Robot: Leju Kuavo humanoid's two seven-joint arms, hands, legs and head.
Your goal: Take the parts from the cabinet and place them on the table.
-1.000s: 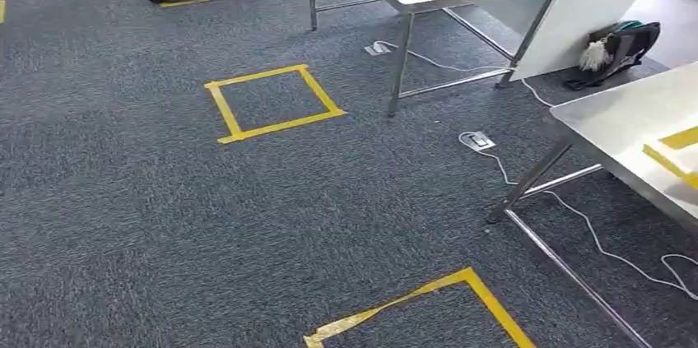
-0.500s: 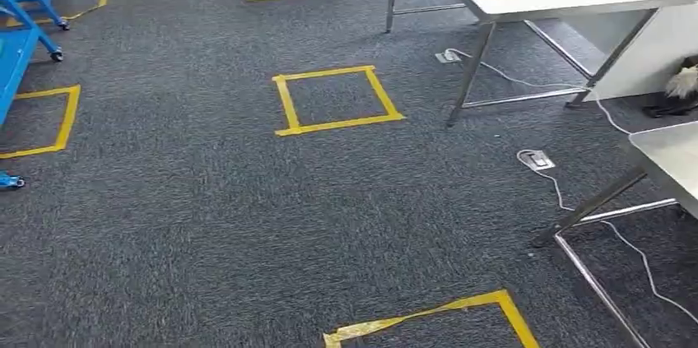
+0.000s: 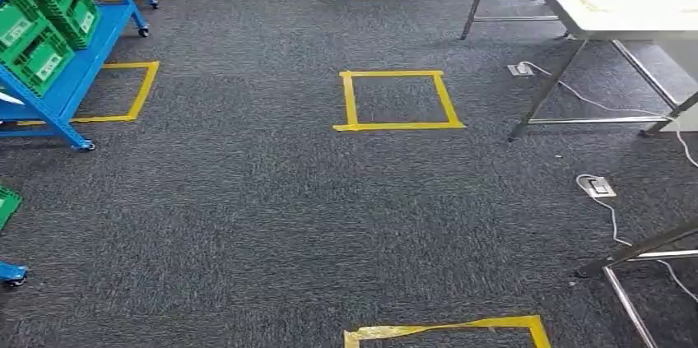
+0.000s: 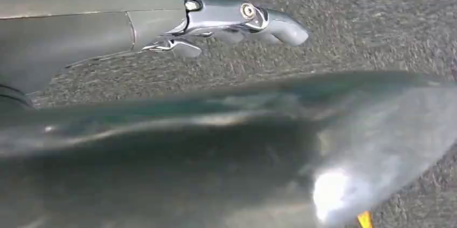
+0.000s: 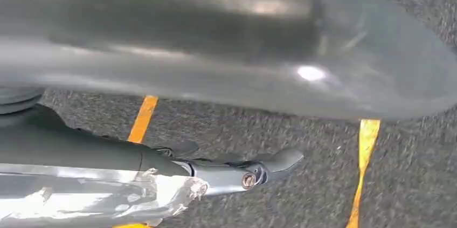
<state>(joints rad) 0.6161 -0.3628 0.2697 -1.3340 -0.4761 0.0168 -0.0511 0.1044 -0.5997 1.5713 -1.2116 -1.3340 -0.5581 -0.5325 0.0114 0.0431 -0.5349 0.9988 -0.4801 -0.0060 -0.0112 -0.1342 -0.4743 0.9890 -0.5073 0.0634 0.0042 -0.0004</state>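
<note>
Head view puts the blue cabinet [image 3: 58, 76] with its green bins [image 3: 37, 31] of parts at upper left and the table [image 3: 625, 2] at upper right. Left hand [image 4: 237, 23] and right hand [image 5: 237, 171] hang loosely spread, holding nothing; seemingly no part fetched yet.

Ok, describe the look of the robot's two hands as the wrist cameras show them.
The left hand has a smooth dark grey cover, then a glossy grey thumb with a round metal screw head. The right hand matches it: dark grey cover, grey thumb, a brass-toned screw head, plus crinkled silver foil-like wrap near the wrist. No markings are visible on the hands themselves.
</note>
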